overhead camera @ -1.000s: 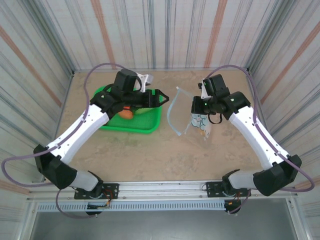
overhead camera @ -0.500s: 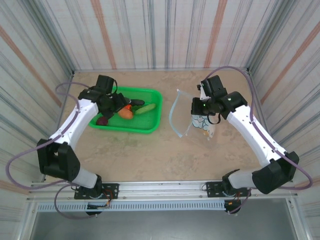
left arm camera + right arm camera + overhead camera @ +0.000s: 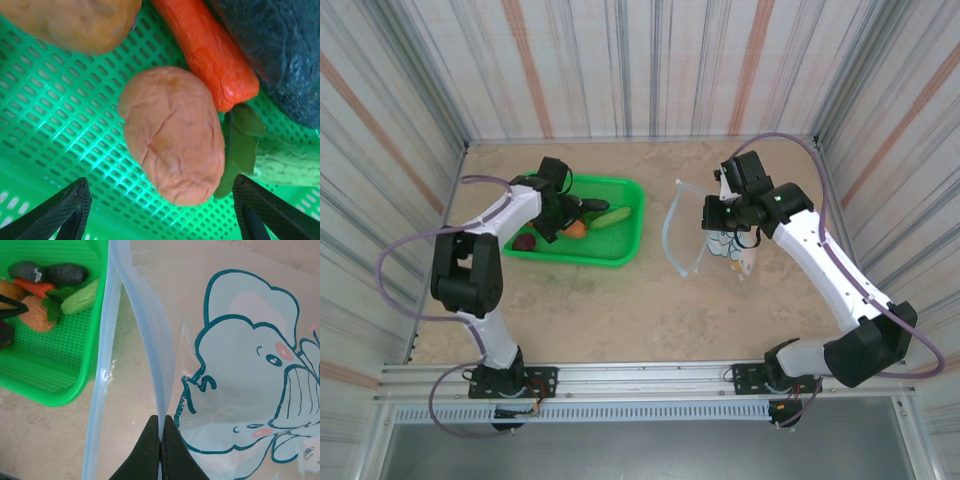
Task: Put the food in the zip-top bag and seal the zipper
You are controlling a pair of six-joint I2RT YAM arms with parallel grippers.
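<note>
A: Where is the food?
B: It is in the green basket (image 3: 610, 256), on the left side of the table (image 3: 620, 310).
A: What is the left gripper (image 3: 162, 207) doing?
B: It hangs low over the basket. Its jaws are spread wide, and a brownish round piece (image 3: 172, 135) lies between them. They do not touch it.
A: What lies next to that piece?
B: An orange carrot (image 3: 205, 55) is just beside it. A dark eggplant (image 3: 280, 50) lies past the carrot. A green cucumber (image 3: 290, 162) sits by the carrot's leaves, and an orange round piece (image 3: 75, 20) lies on the other side. A dark red-purple piece (image 3: 524, 241) lies apart, near the basket's left end.
A: And the zip-top bag (image 3: 185, 305)?
B: It stands to the right of the basket, held up by the right gripper (image 3: 161, 440). Those jaws are pressed together, pinching one edge of the bag's mouth. The mouth gapes open toward the basket — the pale blue zipper (image 3: 101, 385) is not closed. A blue cartoon animal (image 3: 255, 355) is printed on the bag's face.
</note>
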